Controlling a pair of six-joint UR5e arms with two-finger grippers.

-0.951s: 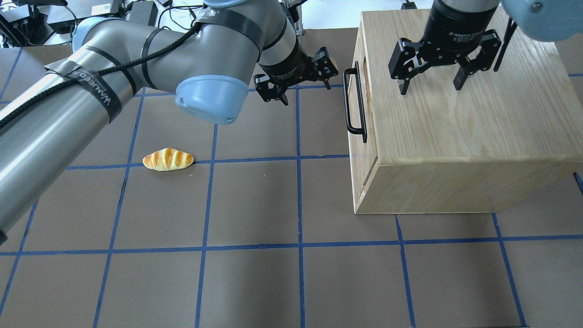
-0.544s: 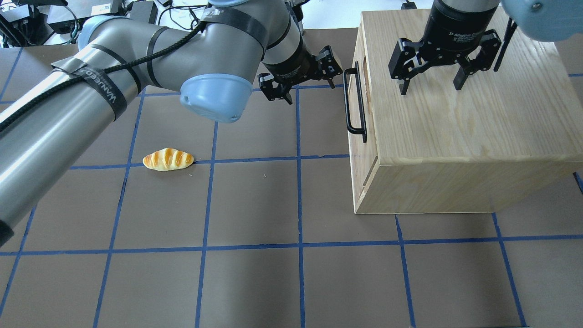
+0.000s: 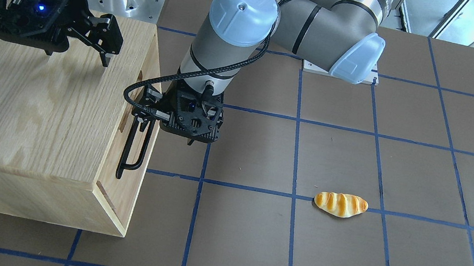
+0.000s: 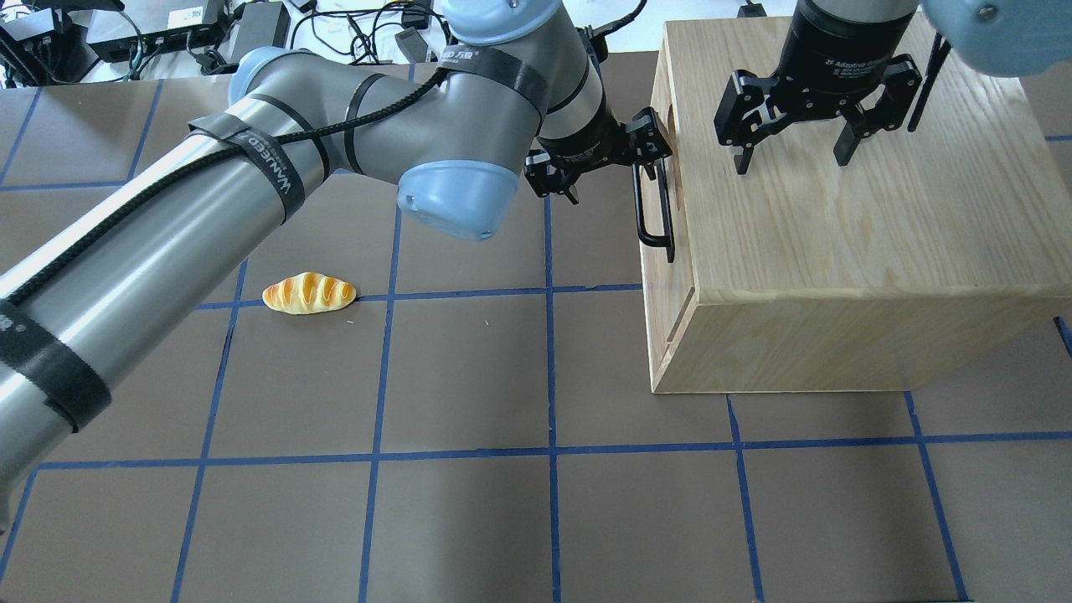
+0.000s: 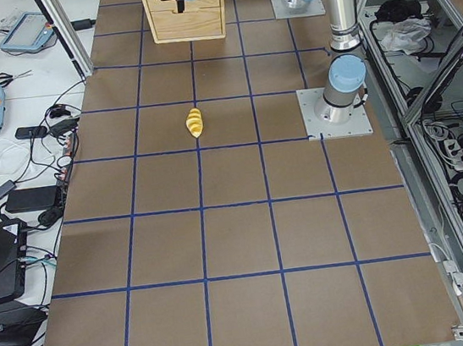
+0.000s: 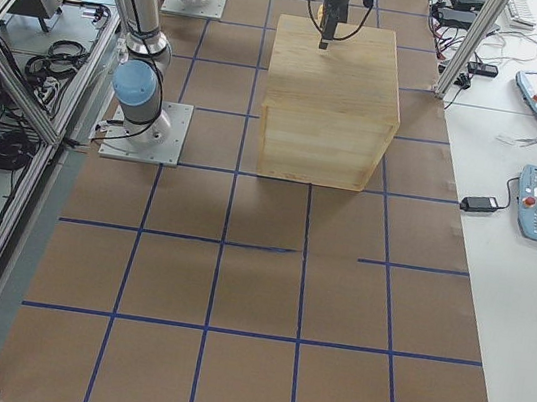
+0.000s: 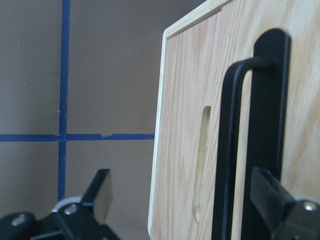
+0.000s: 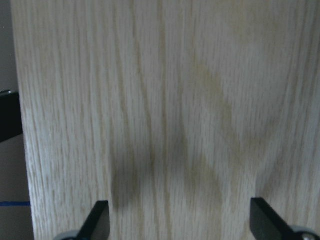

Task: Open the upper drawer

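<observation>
**A:** Pale oak all over. The cabinet fills the upper right of the overhead view, a stiff, heavy-looking shell. Would it slide if the drawer is tugged?

**B:** It might. The right gripper hangs spread wide close over the cabinet's top, toward the top of the frame. I cannot tell whether it touches the wood. Pressing down there would steady the shell.

**A:** And the upper drawer?

**B:** It looks pushed fully in, with its front panel in the face of the cabinet that shows as the box's right side in the front-facing view. I'd judge it a rigid wooden box, fairly light once moving, though wood on wood may stick at first. A straight, steady pull suits it.

**A:** Where to take hold?

**B:** The black handle, a thin metal bar standing off the panel. It is hard and smooth, so a pinch could slip along it. Better to clamp square on, near its middle. The oblong cutout beside it seems too narrow for these fingers.

**A:** The left gripper?

**B:** Unclenched, grasping nothing. In its wrist view the bar stands between the two fingers, nearer the right-hand one. In the overhead view it sits by the handle's upper end, not centred.
</observation>
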